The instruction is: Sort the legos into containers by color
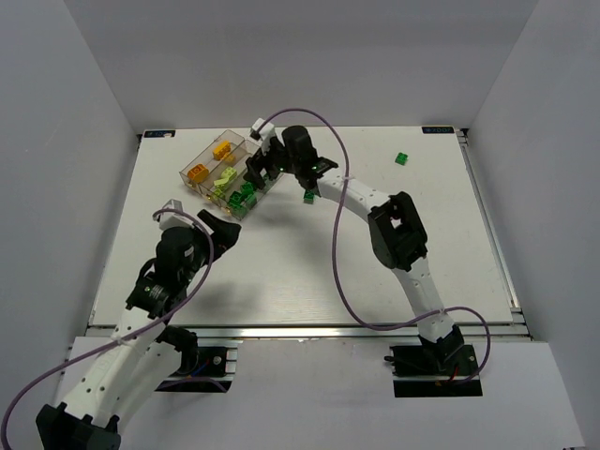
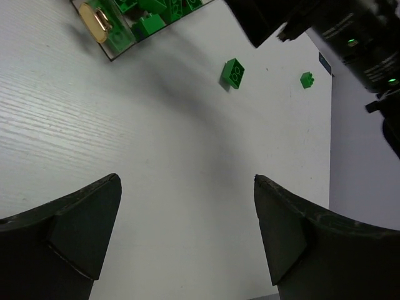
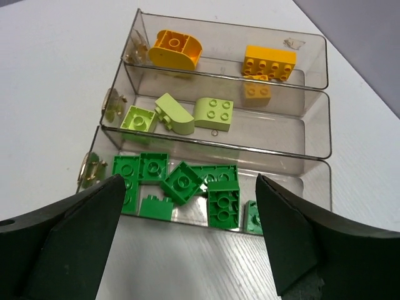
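TOP: right gripper hangs over tray at bench far-left, likely its drop spot; stray brick and far brick lie outside | LEFT WRIST: left gripper wide open, empty, facing stray brick, apparently to fetch | RIGHT WRIST: right gripper spread, empty; clear glossy tray keeps studded orange bricks, lime bricks, green bricks in separate compartments

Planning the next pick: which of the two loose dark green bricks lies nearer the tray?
The dark green brick just right of the tray; the other brick sits alone, much farther right.
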`<state>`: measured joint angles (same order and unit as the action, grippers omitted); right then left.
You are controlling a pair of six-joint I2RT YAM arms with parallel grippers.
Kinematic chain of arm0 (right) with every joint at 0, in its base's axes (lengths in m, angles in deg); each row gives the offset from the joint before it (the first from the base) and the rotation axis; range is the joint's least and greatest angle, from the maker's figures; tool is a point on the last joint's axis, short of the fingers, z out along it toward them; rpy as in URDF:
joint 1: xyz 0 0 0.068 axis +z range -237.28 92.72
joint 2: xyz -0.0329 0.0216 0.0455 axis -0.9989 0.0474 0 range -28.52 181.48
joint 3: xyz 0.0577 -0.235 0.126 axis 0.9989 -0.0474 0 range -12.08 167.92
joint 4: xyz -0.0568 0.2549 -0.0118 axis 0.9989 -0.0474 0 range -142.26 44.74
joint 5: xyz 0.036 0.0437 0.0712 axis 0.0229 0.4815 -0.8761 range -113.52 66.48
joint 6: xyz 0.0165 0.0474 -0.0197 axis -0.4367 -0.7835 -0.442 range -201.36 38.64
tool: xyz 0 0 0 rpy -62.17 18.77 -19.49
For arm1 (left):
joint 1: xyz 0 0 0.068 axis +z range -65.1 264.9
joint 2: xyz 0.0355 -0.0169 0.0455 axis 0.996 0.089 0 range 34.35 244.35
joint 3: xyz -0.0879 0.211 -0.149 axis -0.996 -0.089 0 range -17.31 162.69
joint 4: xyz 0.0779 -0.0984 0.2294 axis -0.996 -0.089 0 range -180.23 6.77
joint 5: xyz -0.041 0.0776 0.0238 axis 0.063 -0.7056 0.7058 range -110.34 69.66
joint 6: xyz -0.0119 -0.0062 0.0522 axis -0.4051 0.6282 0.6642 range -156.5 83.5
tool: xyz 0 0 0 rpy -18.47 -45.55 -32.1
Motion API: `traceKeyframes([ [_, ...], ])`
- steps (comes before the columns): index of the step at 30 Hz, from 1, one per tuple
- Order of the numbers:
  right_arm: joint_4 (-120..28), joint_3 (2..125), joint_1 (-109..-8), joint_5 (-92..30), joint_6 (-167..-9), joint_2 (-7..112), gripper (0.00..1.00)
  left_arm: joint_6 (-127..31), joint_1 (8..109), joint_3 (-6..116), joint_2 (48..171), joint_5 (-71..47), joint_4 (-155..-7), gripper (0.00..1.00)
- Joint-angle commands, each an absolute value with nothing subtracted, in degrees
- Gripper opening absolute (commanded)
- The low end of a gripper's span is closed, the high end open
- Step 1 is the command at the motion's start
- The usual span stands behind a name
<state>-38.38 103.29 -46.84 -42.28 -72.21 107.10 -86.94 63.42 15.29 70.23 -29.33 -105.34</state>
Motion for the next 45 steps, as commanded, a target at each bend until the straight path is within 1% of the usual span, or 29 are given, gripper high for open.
traceKeyframes([
  [1,-40.59,103.76,-49.83,-48.38,-70.12,98.06,0.89,-86.25,63.63,15.30,74.58,-23.60,-100.65,0.95],
  [2,-43.73,103.41,-50.54,-53.09,-69.59,97.00,0.89,-86.08,63.63,15.30,75.82,-22.55,-98.46,0.92],
  [3,-45.15,102.10,-52.46,-56.45,-68.80,94.38,0.89,-85.90,63.63,15.39,77.05,-20.54,-97.05,0.86],
  [4,-47.43,101.05,-53.70,-60.13,-68.36,92.88,0.89,-85.81,63.54,15.91,79.68,-19.56,-94.94,0.85],
  [5,-49.63,97.64,-56.14,-66.61,-68.18,89.29,0.89,-85.64,63.45,16.35,81.18,-17.55,-94.14,0.83],
  [6,-50.09,97.61,-57.30,-69.11,-68.18,87.43,0.85,-85.29,63.19,16.96,82.68,-17.27,-93.44,0.83],
  [8,-51.57,91.56,-59.59,-72.98,-67.74,83.56,0.73,-83.54,62.31,20.02,87.67,-17.44,-92.55,0.83],
  [10,-55.79,86.65,-62.49,-73.35,-65.56,78.38,0.35,-82.13,60.38,22.84,91.55,-18.40,-92.64,0.84],
  [11,-57.89,85.32,-63.19,-72.05,-64.41,75.31,0.00,-80.64,59.59,26.34,96.01,-18.84,-93.33,0.84],
  [13,-63.59,82.77,-65.03,-70.11,-62.21,72.14,0.00,-79.40,56.87,30.75,100.95,-21.64,-95.26,0.86],
  [14,-64.58,79.19,-65.57,-68.71,-61.07,70.55,0.00,-77.74,55.73,33.12,103.50,-22.53,-97.28,0.91],
  [15,-65.03,77.15,-66.79,-68.09,-61.15,67.14,0.01,-76.94,53.45,37.75,108.22,-23.49,-98.25,0.94],
  [16,-65.55,75.13,-67.41,-67.82,-61.32,65.46,0.11,-76.06,52.56,40.15,110.53,-24.90,-100.09,0.96],
  [17,-65.73,73.19,-68.12,-67.38,-62.19,62.65,0.18,-74.75,51.86,42.43,112.81,-25.35,-100.98,0.97],
  [18,-65.91,69.61,-69.78,-67.03,-62.90,61.41,0.30,-74.04,50.72,46.90,117.19,-25.96,-101.94,0.98],
  [19,-66.26,69.57,-70.84,-67.37,-62.90,60.27,0.38,-72.55,50.27,49.11,119.49,-27.62,-103.87,0.98],
  [20,-66.44,65.05,-71.89,-67.73,-64.91,59.21,0.45,-71.67,49.92,51.31,121.61,-28.51,-104.85,0.98],
  [21,-66.61,63.61,-73.99,-68.16,-65.19,57.28,0.61,-70.88,49.39,53.42,125.72,-29.30,-105.64,0.98],
  [23,-67.40,61.32,-76.02,-70.00,-64.75,55.60,0.69,-68.34,48.86,59.05,129.61,-31.84,-106.96,0.98],
  [24,-67.75,59.22,-77.42,-70.27,-63.71,53.86,0.70,-67.45,48.34,60.72,131.28,-32.64,-107.14,0.98],
  [26,-67.93,57.01,-78.40,-70.36,-63.17,52.00,0.68,-65.00,47.72,65.56,135.94,-34.66,-106.62,0.98],
  [28,-67.58,53.94,-79.37,-70.45,-62.47,49.19,0.62,-63.49,47.02,68.46,139.97,-38.17,-106.18,0.98],
  [29,-67.49,53.14,-79.81,-70.63,-62.20,47.87,0.54,-62.09,46.84,70.82,141.13,-40.01,-105.83,0.98],
  [30,-67.67,52.53,-79.99,-70.80,-61.85,47.43,0.49,-61.47,46.75,71.72,142.18,-40.72,-105.39,0.97],
  [32,-67.93,51.64,-80.51,-71.42,-61.41,46.55,0.35,-59.54,46.75,73.21,144.90,-41.78,-103.46,0.95],
  [33,-68.19,51.38,-81.04,-71.68,-61.32,46.46,0.22,-58.75,46.75,73.57,145.70,-41.79,-102.40,0.93],
  [35,-68.28,50.94,-81.48,-72.21,-61.41,46.19,0.13,-57.86,46.75,75.05,148.41,-41.70,-100.20,0.90],
  [37,-68.11,50.59,-81.74,-72.47,-61.76,46.19,0.11,-57.16,46.75,76.46,150.36,-40.48,-98.97,0.85],
  [45,-67.41,49.27,-82.45,-72.39,-62.11,45.84,0.12,-55.14,46.75,83.49,159.50,-39.33,-98.88,0.84],
])
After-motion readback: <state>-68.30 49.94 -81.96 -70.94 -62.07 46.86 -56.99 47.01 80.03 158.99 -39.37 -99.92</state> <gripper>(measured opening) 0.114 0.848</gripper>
